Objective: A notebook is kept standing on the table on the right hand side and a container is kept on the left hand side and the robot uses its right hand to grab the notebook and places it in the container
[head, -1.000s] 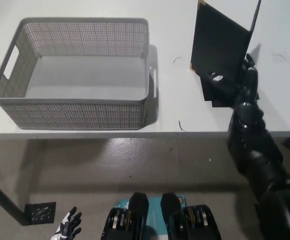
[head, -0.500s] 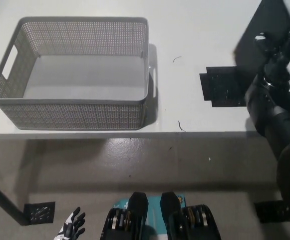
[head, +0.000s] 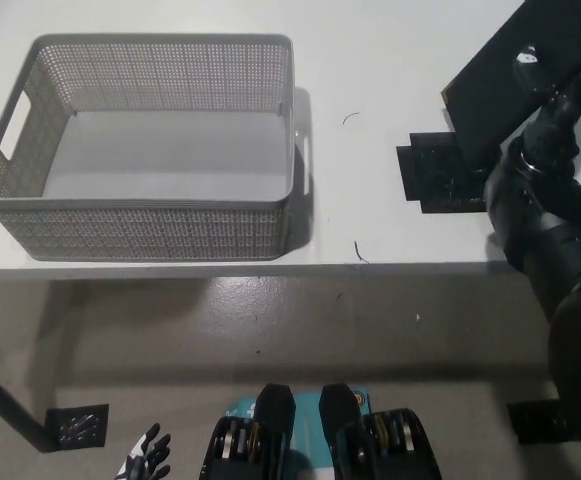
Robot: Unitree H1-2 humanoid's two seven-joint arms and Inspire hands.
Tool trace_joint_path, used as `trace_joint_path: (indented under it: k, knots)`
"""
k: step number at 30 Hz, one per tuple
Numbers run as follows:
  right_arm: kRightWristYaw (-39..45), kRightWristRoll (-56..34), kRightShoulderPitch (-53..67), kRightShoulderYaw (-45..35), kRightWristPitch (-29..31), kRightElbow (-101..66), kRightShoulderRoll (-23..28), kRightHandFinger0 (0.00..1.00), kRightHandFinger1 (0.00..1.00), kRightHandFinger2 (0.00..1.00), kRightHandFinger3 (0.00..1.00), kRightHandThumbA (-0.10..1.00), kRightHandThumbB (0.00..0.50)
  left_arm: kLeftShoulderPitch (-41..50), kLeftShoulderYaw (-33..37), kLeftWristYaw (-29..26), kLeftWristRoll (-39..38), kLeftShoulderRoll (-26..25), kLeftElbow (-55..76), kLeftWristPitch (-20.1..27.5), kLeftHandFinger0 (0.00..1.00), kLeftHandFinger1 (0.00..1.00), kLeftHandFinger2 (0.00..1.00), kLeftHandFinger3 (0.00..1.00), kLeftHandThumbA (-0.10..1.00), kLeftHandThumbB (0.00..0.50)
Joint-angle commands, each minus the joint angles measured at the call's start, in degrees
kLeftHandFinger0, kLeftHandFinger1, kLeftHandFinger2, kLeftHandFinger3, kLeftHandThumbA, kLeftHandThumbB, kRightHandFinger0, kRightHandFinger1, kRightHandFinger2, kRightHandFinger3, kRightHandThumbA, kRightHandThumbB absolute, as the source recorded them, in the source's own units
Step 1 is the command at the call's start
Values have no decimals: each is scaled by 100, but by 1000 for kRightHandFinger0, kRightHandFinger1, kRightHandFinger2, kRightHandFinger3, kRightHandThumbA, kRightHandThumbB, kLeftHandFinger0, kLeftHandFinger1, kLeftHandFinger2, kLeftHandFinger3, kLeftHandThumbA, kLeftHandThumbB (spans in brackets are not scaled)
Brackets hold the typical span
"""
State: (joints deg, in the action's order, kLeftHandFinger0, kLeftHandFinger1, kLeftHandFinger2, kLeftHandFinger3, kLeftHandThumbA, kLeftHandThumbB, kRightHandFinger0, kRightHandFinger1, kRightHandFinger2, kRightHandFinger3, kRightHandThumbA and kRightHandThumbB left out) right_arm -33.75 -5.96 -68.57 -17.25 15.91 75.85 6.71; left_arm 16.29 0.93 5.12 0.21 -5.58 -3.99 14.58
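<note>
A black notebook (head: 515, 75) is held up above the table's right side, tilted, with my black right hand (head: 552, 105) shut on its lower right part. Under it on the table lies a black stand (head: 438, 178). The grey mesh container (head: 30, 225) sits on the left half of the table, with nothing inside that I can see. My white left hand (head: 145, 463) hangs low at the picture's bottom left, below the table, fingers spread.
The white table's front edge (head: 270, 268) runs across the middle of the view, with grey floor below it. A small dark mark (head: 350, 118) lies on the table between container and stand.
The notebook has been lifted off its stand and carried up and right, then tilted back slightly left. My right arm rose with it. The left hand has barely moved.
</note>
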Motion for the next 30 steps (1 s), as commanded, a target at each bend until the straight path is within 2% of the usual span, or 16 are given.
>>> trace_joint_path:
  k: [1,3,4,6,8,9,11,12,15,16,18,21,25,28,30]
  knots:
    - [374,-505,-428,-259,706,-777,-150,0,71,532,668,-100,81,72,40,72,-9,-68,111,190,1000,1000,1000,1000,1000,101]
    - [547,-629,-373,-317,762,-1257,-302,0,106,589,721,-100,75,115,48,79,-18,-67,107,184,1000,1000,1000,1000,1000,100]
    - [589,-681,-346,-317,676,-1663,-414,0,151,647,733,-100,91,117,51,81,-13,-71,115,151,1000,1000,1000,1000,1000,105]
    - [604,-702,-283,-274,425,-2292,-569,0,273,700,771,-100,87,121,53,86,-18,-71,130,138,1000,1000,1000,1000,1000,106]
    - [586,-602,-204,-118,160,-2977,-718,0,249,688,771,-100,88,128,48,89,-45,-61,149,106,1000,1000,1000,1000,1000,105]
    - [690,-707,-173,-101,81,-3300,-804,0,255,694,775,-100,72,137,56,100,-45,-66,161,99,1000,1000,1000,1000,1000,106]
    - [748,-724,-149,36,-176,-3994,-989,0,271,738,815,-100,66,133,71,111,8,-99,145,122,1000,1000,1000,1000,1000,119]
    - [715,-707,-151,72,-286,-4181,-1043,0,277,747,811,-100,80,131,73,113,7,-98,155,89,1000,1000,1000,1000,1000,125]
    - [633,-705,-193,225,-730,-4901,-1309,0,273,762,814,-100,81,125,83,111,1,-77,144,67,1000,1000,1000,1000,1000,115]
    - [576,-677,-229,272,-862,-5075,-1408,0,269,756,802,-100,83,116,92,113,18,-79,132,81,1000,1000,1000,1000,1000,105]
    - [659,-450,-251,482,-764,-5110,-1526,0,251,732,791,-100,63,99,106,117,48,-87,133,77,1000,1000,1000,1000,1000,100]
    - [515,-267,-293,624,-869,-5039,-1730,0,252,701,772,-100,92,107,124,121,78,-92,118,102,1000,1000,1000,1000,1000,90]
    - [443,-167,-300,827,-814,-4813,-1944,0,240,671,739,-100,99,88,171,164,40,-113,76,88,1000,1000,1000,1000,1000,101]
    - [334,-34,-352,997,-879,-4502,-2105,0,175,621,687,-100,96,84,227,175,27,-124,90,88,1000,1000,1000,1000,1000,92]
    - [304,31,-424,1079,-695,-4117,-2194,0,142,592,682,-100,92,86,267,182,63,-148,142,10,1000,1000,1000,1000,1000,92]
